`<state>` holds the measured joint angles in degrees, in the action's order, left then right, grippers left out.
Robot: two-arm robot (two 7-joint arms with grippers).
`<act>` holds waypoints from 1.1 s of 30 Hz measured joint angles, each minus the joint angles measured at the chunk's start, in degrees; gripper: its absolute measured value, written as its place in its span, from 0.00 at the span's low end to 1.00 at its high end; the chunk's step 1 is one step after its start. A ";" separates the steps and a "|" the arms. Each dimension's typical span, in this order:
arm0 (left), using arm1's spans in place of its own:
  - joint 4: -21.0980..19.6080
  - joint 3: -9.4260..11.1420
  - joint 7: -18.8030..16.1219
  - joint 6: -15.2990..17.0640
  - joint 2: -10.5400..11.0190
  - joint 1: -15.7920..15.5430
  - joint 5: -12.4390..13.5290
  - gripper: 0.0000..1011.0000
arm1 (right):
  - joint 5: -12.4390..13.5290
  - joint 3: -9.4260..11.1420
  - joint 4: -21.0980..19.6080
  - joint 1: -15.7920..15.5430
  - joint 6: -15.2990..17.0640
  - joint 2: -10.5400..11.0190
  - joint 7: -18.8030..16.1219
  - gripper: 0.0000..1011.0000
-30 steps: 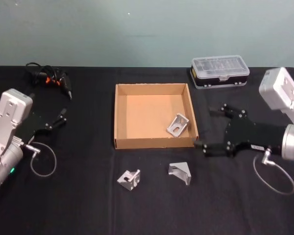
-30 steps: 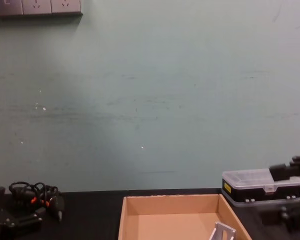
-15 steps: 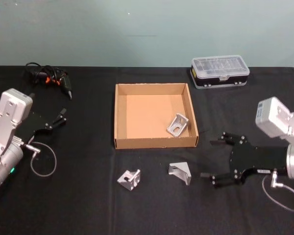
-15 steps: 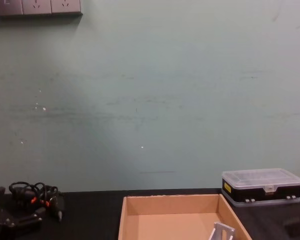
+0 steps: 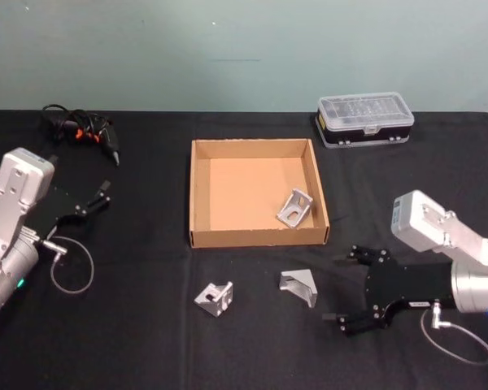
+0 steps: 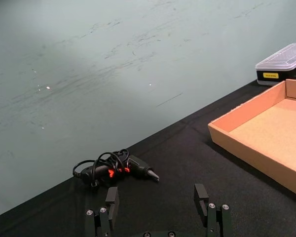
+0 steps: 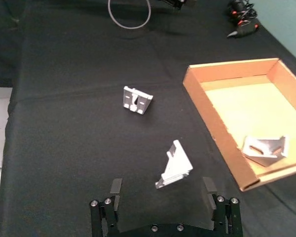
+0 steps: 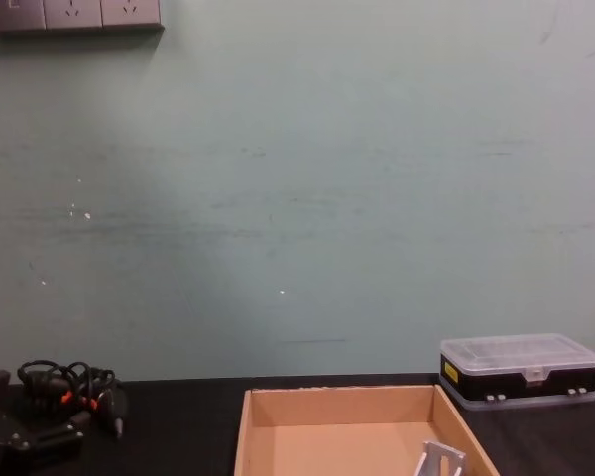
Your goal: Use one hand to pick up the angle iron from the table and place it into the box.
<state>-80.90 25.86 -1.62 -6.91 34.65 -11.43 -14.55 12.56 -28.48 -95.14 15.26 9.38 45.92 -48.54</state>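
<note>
Two silver angle irons lie on the black table (image 5: 146, 341) in front of the box: one (image 5: 298, 286) toward the right, another (image 5: 215, 296) toward the left. A third angle iron (image 5: 295, 208) rests inside the tan cardboard box (image 5: 193, 191), near its front right corner. My right gripper (image 5: 346, 286) is open and low over the table, just right of the right-hand angle iron. In the right wrist view that angle iron (image 7: 176, 167) lies just ahead of the open right gripper (image 7: 162, 186), between the lines of its fingers. My left gripper (image 5: 93, 199) is parked at the far left, open (image 6: 156, 197).
A clear-lidded plastic case (image 5: 364, 118) stands at the back right, behind the box. A black tool with coiled cable (image 5: 81, 130) lies at the back left. A loose wire loop (image 5: 71, 264) hangs by the left arm.
My right gripper has moved from beside the box's front right corner toward me and down, ending right of the angle iron. It has left the chest view. The left arm has not moved.
</note>
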 joint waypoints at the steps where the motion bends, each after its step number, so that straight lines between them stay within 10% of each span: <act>1: 0.00 0.00 0.00 0.00 0.00 0.00 0.00 0.99 | -0.05 -0.20 0.15 0.17 0.01 -0.10 -0.04 0.99; 33: 0.01 0.00 0.00 0.00 0.00 0.00 0.00 0.99 | -0.28 -7.42 8.60 7.06 -0.25 -4.53 1.58 0.99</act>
<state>-80.90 25.86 -1.62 -6.91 34.65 -11.43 -14.55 12.27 -35.90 -86.55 22.32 9.12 41.38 -46.96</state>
